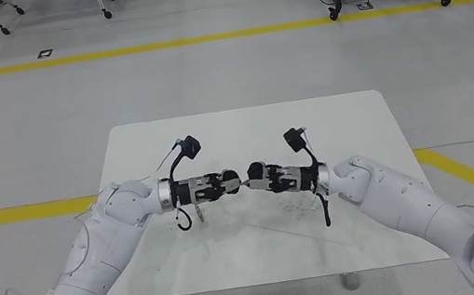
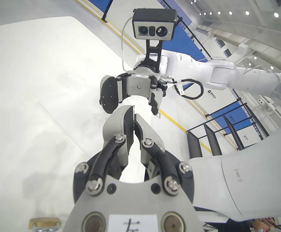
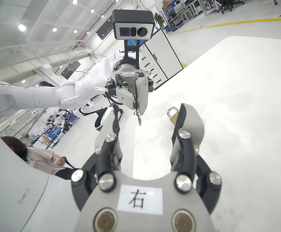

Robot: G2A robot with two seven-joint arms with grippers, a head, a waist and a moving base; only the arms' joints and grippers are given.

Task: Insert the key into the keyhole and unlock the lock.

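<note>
My left gripper (image 2: 134, 114) is shut on a thin silver key (image 2: 133, 110), seen edge-on between its pads. In the right wrist view that gripper (image 3: 137, 103) holds the key (image 3: 139, 117) with the head sticking out over the table. My right gripper (image 3: 150, 109) is open, with nothing between its fingers, and faces the left one at close range. A brass padlock (image 3: 173, 116) with a silver shackle lies on the table, partly hidden behind one right finger (image 3: 186, 118). The padlock (image 2: 45, 224) also lies below the left wrist. In the top view both grippers (image 1: 232, 186) (image 1: 253, 176) meet tip to tip above the table's middle.
The white table (image 1: 327, 123) has, apart from the padlock, bare surface all around the arms, with its front edge just below them. Black cable loops (image 1: 183, 221) hang from both wrists. Yellow floor lines (image 1: 200, 38) and racks lie beyond the table.
</note>
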